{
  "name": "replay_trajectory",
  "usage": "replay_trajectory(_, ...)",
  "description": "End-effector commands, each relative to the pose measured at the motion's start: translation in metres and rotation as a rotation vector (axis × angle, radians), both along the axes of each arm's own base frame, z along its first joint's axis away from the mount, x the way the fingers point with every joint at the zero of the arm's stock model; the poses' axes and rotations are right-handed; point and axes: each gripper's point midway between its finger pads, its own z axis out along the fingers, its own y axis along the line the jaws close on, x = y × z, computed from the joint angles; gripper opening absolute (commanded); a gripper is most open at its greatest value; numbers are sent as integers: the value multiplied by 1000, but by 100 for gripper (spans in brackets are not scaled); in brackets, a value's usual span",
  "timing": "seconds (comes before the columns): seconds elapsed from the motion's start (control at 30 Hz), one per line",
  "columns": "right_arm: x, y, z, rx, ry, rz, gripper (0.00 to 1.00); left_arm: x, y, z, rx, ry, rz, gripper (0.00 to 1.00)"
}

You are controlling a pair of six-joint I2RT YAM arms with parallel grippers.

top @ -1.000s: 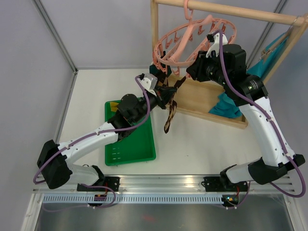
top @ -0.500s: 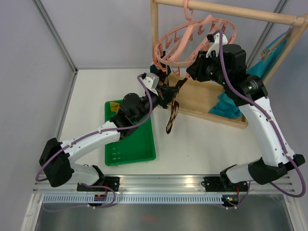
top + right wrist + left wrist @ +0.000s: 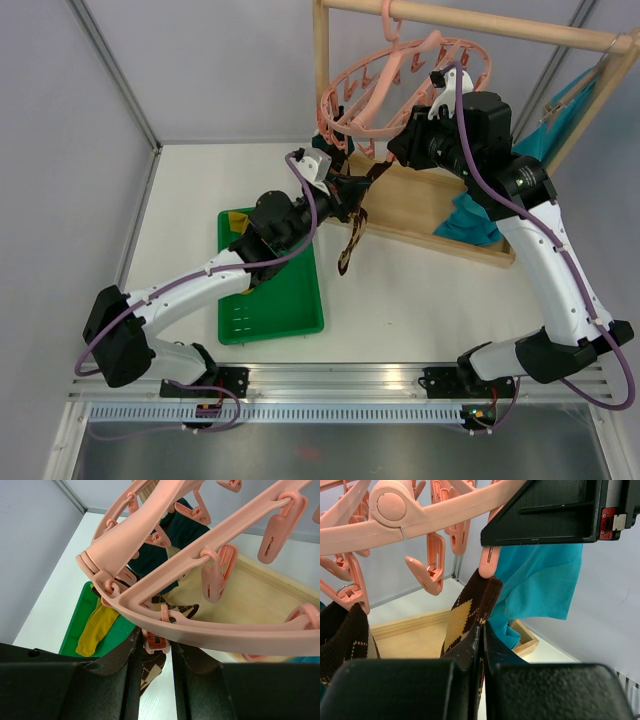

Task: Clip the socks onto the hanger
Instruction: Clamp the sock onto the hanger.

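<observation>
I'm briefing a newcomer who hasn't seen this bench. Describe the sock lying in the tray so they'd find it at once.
Left of the wooden rack, a green tray sits on the table. The yellow sock lies at its far end. It is plain mustard, unlike the brown argyle sock up at the pink hanger.

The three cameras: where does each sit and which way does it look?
Top external: above, behind the bases, looking down on table and hanger; both arms show.
Left wrist: looks forward under the hanger; own fingers pinch the argyle sock.
Right wrist: looks down through the hanger; own fingers grip a clip.
All share hanger and sock.
</observation>
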Motion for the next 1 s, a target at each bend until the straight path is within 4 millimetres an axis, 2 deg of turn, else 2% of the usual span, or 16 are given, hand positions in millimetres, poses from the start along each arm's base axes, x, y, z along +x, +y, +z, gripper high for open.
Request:
replay_trajectory(0.0, 8, -2, 28, 54, -77, -32, 0, -3, -2, 27, -63, -38, -11, 2)
replay_trajectory(0.4, 10, -5, 32, 50, -85, -52, 0, 0, 1, 15, -38, -19, 10, 2)
replay_trajectory(0.97, 13, -2, 24, 44, -67, -46, 0, -1, -6, 27, -66, -41, -23, 2)
